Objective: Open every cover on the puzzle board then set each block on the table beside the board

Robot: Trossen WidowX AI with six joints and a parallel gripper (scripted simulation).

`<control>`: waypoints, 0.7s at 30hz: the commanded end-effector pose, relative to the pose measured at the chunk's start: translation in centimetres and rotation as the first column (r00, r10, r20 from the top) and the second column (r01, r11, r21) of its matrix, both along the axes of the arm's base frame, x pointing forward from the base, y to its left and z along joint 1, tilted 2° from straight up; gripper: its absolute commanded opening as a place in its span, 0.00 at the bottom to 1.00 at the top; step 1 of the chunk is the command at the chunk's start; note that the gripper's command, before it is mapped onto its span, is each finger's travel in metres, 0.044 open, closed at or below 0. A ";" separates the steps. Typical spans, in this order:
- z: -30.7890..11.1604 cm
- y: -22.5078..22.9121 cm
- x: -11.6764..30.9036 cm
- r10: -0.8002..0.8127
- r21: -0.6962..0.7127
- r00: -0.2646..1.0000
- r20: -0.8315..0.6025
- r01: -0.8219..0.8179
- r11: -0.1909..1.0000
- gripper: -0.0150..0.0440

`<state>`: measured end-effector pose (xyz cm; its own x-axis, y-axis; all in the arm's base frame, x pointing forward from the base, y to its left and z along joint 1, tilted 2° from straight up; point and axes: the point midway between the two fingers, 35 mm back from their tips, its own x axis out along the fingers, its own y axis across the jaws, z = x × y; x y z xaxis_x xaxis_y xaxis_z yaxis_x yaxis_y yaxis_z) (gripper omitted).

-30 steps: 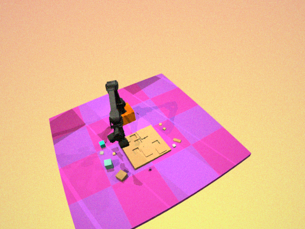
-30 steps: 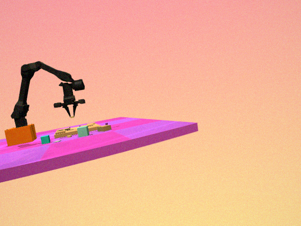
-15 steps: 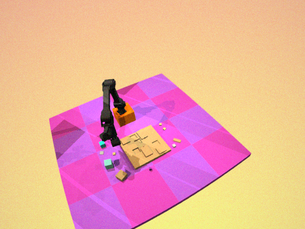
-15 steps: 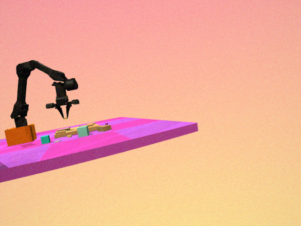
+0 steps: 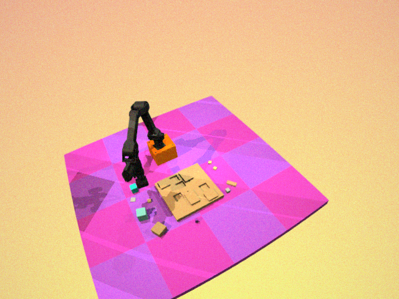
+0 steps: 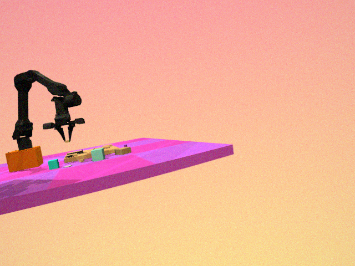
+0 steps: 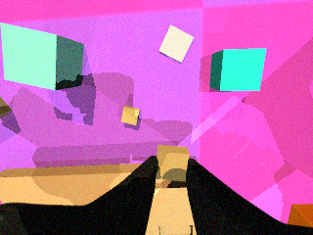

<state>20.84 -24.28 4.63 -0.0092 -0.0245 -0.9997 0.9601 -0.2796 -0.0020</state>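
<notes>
My gripper is shut on a small tan block and holds it above the table, beside the board's edge. In the top view the hand hides the held block. The tan puzzle board lies flat, with several dark-edged recesses and raised panels; how far each cover stands open is too small to tell. A small tan block lies on the table beside the board. Two small yellowish blocks and a longer tan block lie off the board's far side.
A turquoise cube, a pale green cube and a flat white piece stand near the hand. A larger tan block, a grey piece and a dark piece lie around the board.
</notes>
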 end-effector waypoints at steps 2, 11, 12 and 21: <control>0.1 -0.5 -1.2 0.004 -0.007 1.000 0.000 -0.004 1.000 0.39; -1.1 -0.7 -1.1 0.004 -0.007 1.000 0.000 -0.004 1.000 0.39; -1.3 -0.7 -1.1 0.004 -0.007 1.000 0.000 -0.004 1.000 0.39; -2.8 -0.9 -1.0 0.004 -0.007 1.000 0.000 -0.004 1.000 0.39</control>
<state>19.85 -25.13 2.25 -0.0079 -0.0298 -0.9995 0.9600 -0.2800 0.0008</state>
